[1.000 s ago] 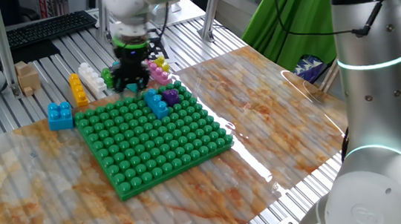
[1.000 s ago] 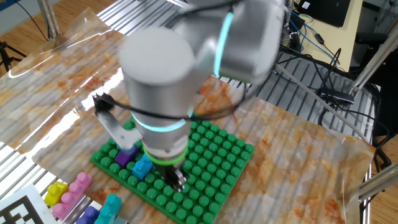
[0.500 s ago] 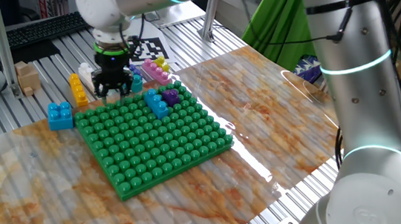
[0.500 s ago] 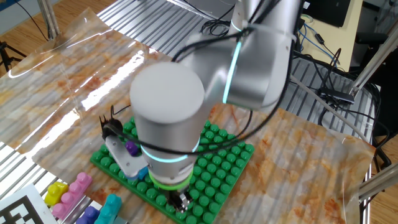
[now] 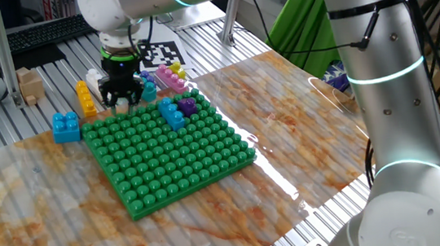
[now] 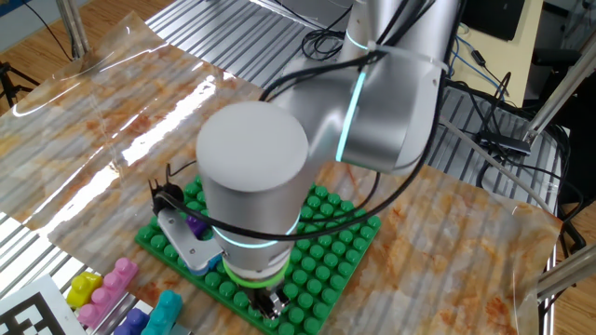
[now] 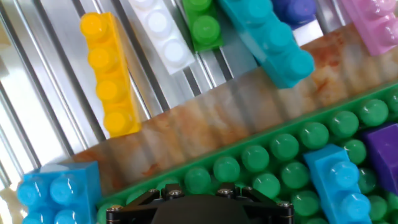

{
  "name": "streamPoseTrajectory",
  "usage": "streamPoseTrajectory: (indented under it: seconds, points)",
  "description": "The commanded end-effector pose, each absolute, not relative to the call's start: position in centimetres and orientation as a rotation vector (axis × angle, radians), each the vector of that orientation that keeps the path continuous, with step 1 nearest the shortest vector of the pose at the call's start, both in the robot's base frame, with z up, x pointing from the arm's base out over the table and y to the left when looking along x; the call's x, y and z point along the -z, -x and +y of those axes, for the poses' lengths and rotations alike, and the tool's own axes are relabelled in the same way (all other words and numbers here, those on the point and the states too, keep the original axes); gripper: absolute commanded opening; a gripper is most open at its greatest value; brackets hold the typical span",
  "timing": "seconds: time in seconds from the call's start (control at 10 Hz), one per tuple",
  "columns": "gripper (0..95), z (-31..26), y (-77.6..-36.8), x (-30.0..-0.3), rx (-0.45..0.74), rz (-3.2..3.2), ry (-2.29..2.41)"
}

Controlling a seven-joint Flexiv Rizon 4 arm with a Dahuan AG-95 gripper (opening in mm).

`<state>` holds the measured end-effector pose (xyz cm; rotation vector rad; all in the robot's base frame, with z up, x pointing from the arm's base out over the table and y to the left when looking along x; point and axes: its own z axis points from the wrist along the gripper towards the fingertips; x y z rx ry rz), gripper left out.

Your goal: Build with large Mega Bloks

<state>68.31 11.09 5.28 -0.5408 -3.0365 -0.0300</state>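
Slatted metal desk [image 5: 7, 121] w/ a marbled sheet; green baseplate [image 5: 165, 149] carries a blue block [image 5: 171, 113] and purple block [image 5: 189, 105]. Gripper [image 5: 121, 95] hovers over the baseplate's edge, near the loose row: yellow brick [image 7: 109, 74], white brick [image 7: 160, 34], teal brick [image 7: 270, 40]. Looks like pick-selection; next move needs descent onto one brick. Jaws: can't tell gap, nothing visibly held.

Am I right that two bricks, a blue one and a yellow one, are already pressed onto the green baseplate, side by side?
Not quite: the brick beside the blue brick on the green baseplate is purple, not yellow. One fixed view shows it. The yellow brick lies off the plate, on the metal slats behind it.
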Motion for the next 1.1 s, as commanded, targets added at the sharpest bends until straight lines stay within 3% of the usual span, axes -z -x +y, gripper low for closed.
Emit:
streamPoseTrajectory:
  seconds: [0.1, 1.1]
  points:
    - [0.0, 11.0, -68.22, -5.32, 0.033, -3.046, 0.504]
    - [0.0, 11.0, -68.22, -5.32, 0.233, -3.16, 0.281]
